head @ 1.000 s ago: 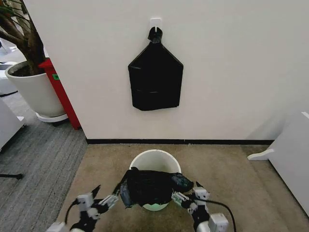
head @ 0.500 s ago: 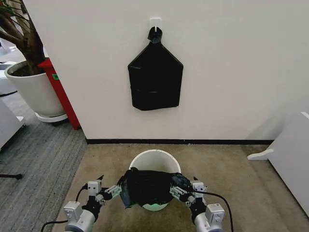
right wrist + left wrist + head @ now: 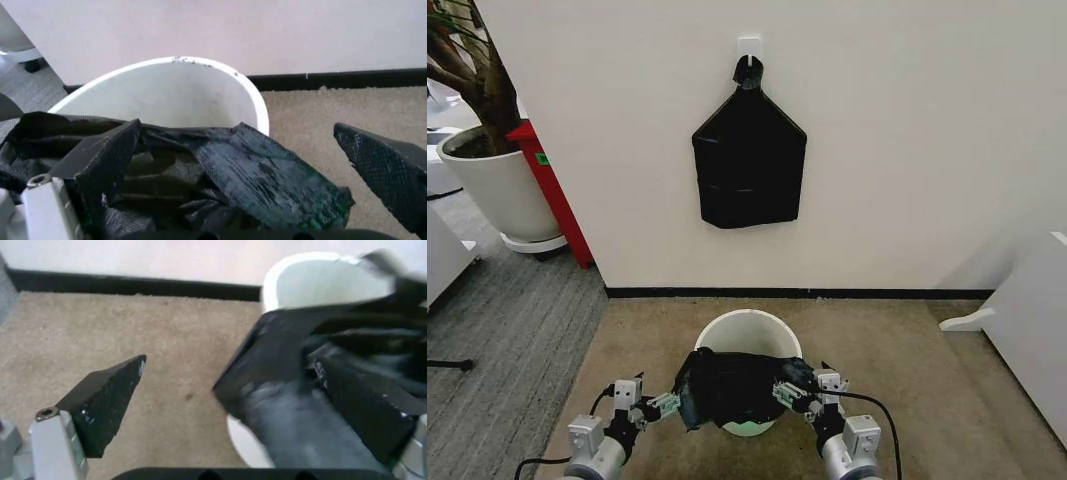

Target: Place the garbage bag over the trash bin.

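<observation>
Both open grippers, left gripper (image 3: 659, 405) and right gripper (image 3: 799, 392), flank the garbage bag (image 3: 732, 387) draped on the trash bin (image 3: 749, 330); each likely needs to pinch an edge before spreading it.

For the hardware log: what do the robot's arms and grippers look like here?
Both arms are silver-grey cylinders with a black cable looping beside each wrist. The left gripper and right gripper have pale grey metal bodies and black, wedge-shaped, textured fingers, with a small screw at the base.

The garbage bag (image 3: 735, 388) hides the near rim and front wall of the trash bin (image 3: 749, 330). At the lower edge of the head view both arms are cut off. In the left wrist view, the bag's upper right part is blurred.
</observation>
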{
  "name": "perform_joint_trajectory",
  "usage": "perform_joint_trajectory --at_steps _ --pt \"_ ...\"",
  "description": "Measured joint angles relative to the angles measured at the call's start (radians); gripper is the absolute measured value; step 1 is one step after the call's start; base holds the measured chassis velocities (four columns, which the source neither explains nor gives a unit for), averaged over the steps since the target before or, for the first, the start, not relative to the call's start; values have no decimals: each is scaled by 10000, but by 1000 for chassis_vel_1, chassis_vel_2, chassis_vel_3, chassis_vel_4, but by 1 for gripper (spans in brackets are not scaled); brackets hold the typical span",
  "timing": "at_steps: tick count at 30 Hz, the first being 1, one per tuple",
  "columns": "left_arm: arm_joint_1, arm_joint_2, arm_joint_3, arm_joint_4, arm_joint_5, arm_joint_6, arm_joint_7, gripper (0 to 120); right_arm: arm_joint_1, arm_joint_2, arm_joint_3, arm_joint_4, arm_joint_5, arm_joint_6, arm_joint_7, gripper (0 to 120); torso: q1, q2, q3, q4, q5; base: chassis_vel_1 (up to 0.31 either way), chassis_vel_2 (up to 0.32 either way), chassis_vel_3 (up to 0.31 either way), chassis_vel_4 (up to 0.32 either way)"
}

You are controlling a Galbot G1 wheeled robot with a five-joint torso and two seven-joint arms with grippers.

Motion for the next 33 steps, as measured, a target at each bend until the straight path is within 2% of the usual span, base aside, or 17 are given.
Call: perform_joint_trajectory --at_steps 9,18,33 --pt "-39 -121 58 85 393 218 -76 100 -139 153 -17 34 -148 74 6 100 0 0 0 1 -1 0 0 0 0" --pt "-207 64 83 248 419 237 73 100 -314 207 -7 197 -255 117 7 100 0 1 0 1 -1 0 0 0 0" --pt "-830 80 661 648 502 605 75 100 -295 398 -87 64 -356 176 13 100 0 1 0 1 -1 0 0 0 0"
